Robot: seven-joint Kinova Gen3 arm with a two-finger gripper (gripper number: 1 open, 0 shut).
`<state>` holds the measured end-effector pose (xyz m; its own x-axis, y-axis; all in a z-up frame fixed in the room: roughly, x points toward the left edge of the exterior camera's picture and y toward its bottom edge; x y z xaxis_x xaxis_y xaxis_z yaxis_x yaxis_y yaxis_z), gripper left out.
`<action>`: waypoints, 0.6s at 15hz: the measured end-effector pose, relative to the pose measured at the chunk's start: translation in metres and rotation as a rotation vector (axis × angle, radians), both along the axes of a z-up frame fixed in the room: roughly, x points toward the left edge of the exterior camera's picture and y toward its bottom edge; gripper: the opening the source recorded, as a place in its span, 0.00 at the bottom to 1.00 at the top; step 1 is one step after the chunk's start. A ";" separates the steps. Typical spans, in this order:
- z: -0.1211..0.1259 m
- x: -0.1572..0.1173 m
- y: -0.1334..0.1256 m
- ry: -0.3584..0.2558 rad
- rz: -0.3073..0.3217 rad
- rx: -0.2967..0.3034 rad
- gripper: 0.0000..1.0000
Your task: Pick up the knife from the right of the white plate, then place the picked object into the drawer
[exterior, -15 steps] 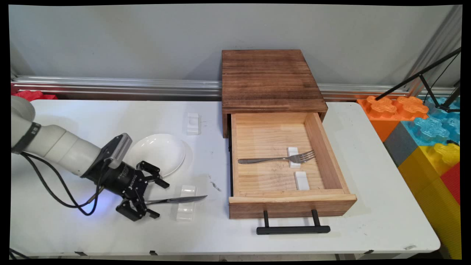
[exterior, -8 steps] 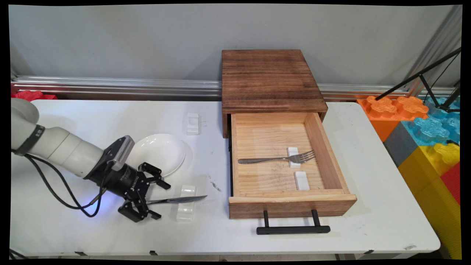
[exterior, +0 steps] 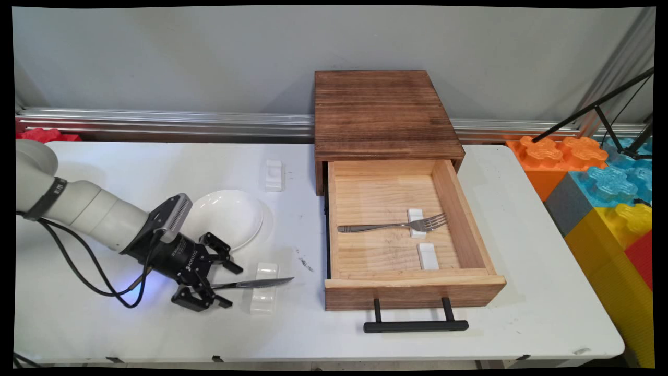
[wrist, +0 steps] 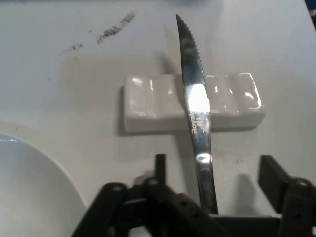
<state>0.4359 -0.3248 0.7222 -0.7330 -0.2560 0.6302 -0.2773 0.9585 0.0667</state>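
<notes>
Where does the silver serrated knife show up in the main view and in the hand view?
Main view: the silver serrated knife lies lower left of centre, its blade across the white ridged ceramic rest, handle toward the black tool.
Hand view: it runs up the centre, tip at the top, handle between the fingers.
Shared landmark: that white rest under the blade; the round white plate also shows in both.
</notes>
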 end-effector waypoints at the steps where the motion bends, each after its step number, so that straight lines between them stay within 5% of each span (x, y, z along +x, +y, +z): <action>1: 0.000 0.000 0.000 -0.002 -0.003 0.002 0.00; 9: 0.003 0.000 0.002 -0.009 -0.017 0.019 0.00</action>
